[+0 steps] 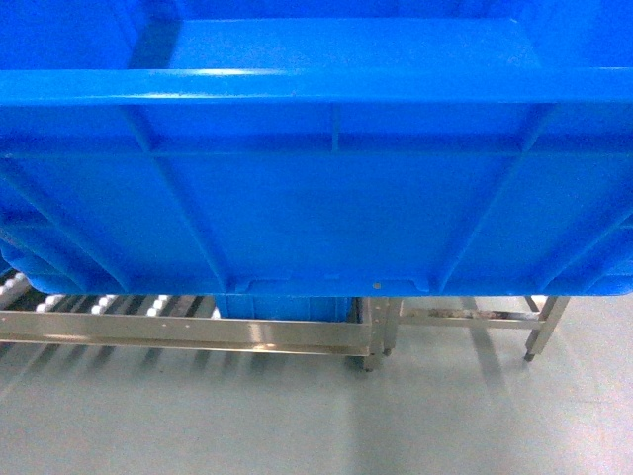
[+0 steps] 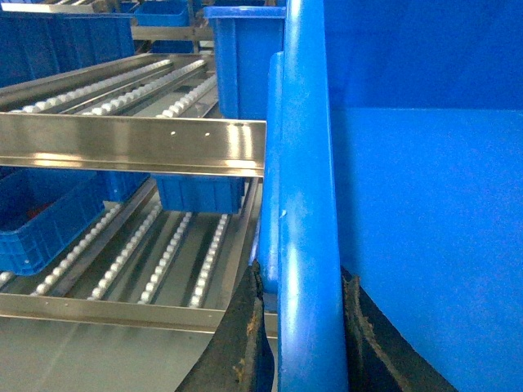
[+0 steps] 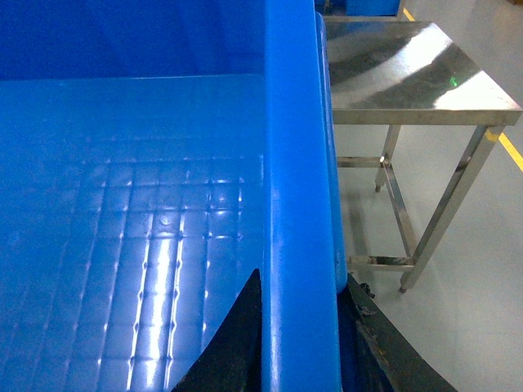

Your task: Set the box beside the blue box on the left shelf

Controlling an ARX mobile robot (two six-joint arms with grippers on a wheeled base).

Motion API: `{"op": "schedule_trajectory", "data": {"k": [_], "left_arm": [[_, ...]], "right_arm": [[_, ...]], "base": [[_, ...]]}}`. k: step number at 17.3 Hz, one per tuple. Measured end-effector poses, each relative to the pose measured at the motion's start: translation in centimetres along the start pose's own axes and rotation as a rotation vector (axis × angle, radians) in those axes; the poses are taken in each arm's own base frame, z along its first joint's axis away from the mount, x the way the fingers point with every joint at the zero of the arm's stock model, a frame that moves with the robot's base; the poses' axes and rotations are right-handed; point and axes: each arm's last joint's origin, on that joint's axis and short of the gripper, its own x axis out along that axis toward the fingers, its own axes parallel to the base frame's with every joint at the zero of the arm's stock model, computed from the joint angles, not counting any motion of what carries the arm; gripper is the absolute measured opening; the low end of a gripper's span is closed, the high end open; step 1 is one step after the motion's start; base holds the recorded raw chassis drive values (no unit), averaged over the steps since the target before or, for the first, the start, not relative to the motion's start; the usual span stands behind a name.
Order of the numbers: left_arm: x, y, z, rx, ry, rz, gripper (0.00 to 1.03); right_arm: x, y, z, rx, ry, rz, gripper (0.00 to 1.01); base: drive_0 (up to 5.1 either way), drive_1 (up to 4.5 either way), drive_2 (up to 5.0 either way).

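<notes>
Box (image 1: 316,198) rim clamped between both grippers' jaws, in front of left shelf (image 1: 148,317).

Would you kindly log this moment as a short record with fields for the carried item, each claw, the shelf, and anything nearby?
carried item: box, held up in front of the head camera, inside empty
left claw: shut on the box's left rim
right claw: shut on the box's right rim
left shelf: roller rack, two tiers in the left wrist view
already on rack: other blue boxes
nearby: steel table, to the right
</notes>
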Motion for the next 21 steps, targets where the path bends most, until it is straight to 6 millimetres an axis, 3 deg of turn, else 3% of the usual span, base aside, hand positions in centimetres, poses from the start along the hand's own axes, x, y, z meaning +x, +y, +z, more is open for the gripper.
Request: {"op": "schedule_trajectory", "data": {"k": [21], "left_arm": [[-0.01, 0.00, -0.02, 0.001, 0.003, 0.000, 0.16]], "right_arm": [[-0.01, 0.00, -0.01, 0.000, 0.002, 0.001, 0.18]], "base": [[-5.0, 2.47, 2.5]]}}
